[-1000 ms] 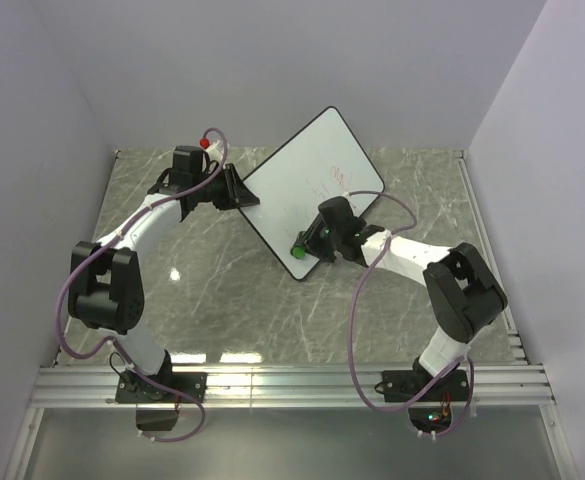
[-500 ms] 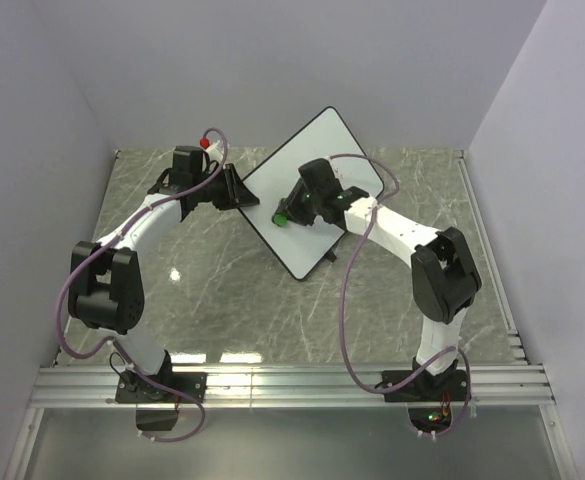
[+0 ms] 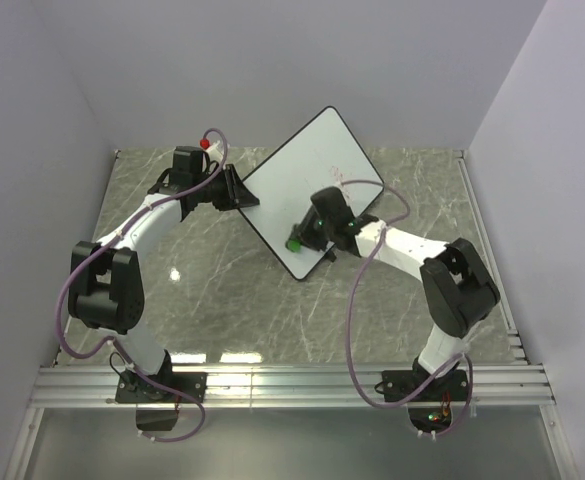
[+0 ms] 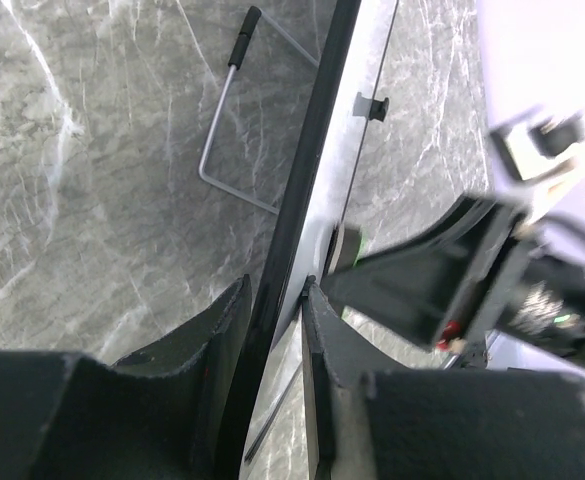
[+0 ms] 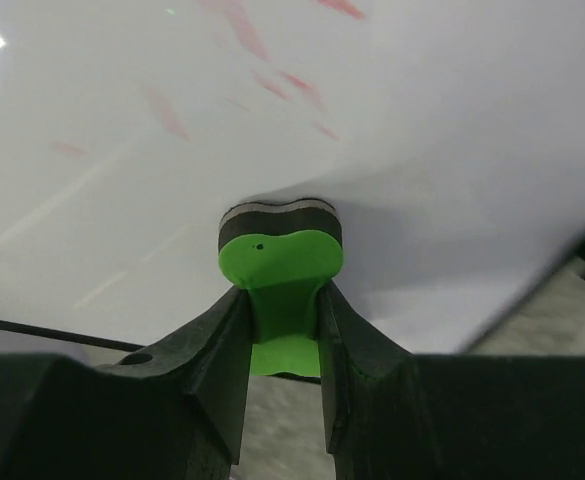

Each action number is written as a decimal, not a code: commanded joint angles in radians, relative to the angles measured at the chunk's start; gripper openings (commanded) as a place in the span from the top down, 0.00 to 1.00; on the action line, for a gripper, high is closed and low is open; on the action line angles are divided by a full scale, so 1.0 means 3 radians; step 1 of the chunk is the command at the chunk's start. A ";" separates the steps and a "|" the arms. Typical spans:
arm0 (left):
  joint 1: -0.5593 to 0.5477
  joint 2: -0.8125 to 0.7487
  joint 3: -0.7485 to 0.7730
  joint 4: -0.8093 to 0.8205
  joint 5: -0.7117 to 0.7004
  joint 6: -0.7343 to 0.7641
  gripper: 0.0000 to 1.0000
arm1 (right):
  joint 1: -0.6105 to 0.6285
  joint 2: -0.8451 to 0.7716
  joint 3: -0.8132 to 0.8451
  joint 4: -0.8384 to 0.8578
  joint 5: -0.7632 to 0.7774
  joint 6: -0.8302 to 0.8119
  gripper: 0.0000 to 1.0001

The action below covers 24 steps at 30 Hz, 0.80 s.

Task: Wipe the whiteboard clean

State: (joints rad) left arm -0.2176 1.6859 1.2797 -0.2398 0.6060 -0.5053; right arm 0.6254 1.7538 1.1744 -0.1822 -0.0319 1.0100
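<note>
The marble table (image 3: 202, 270) carries the whiteboard (image 3: 312, 150), propped up at a slant with one corner raised toward the back wall and its face sloping up and away from the right gripper (image 3: 307, 238). In the left wrist view the board's black rim (image 4: 307, 180) runs straight ahead out of the left gripper (image 4: 272, 295). That gripper's jaws are closed narrowly onto the rim, steadying the board from its side edge. A wire stand (image 4: 234, 120) sits on the table just to the left of the rim.

The right gripper is the working one. Its fingers (image 5: 217, 350) pinch the green eraser (image 5: 280, 250) by its handle, and the dark felt is pressed flat against the low part of the board, near its bottom corner.

The move ahead, as I judge it, depends on the faint red marks (image 5: 297, 80). They lie ahead of the eraser, up the slope, with some off to its left. From above they (image 3: 334, 180) sit beyond the right gripper toward the board's right corner.

Nothing stands between eraser and marks. The left gripper (image 3: 240, 193) is well off to the side.
</note>
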 commanded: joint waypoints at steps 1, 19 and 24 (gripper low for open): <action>-0.0190 -0.0067 -0.0037 -0.0285 -0.0015 0.0140 1.00 | 0.0078 0.0178 -0.0692 -0.0048 0.0101 -0.0017 1.00; -0.0210 -0.0041 -0.0103 -0.0336 0.0036 0.0201 1.00 | -0.0479 0.0862 0.1509 -0.0798 0.0193 -0.0160 1.00; -0.0241 -0.0041 -0.0139 -0.0418 0.0005 0.0293 1.00 | -0.0546 0.1174 0.2124 -0.0947 0.0142 -0.0191 1.00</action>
State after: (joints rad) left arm -0.2348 1.6836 1.2716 -0.2417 0.6117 -0.4911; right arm 0.4465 2.0308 1.7546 -0.4786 -0.0250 0.9531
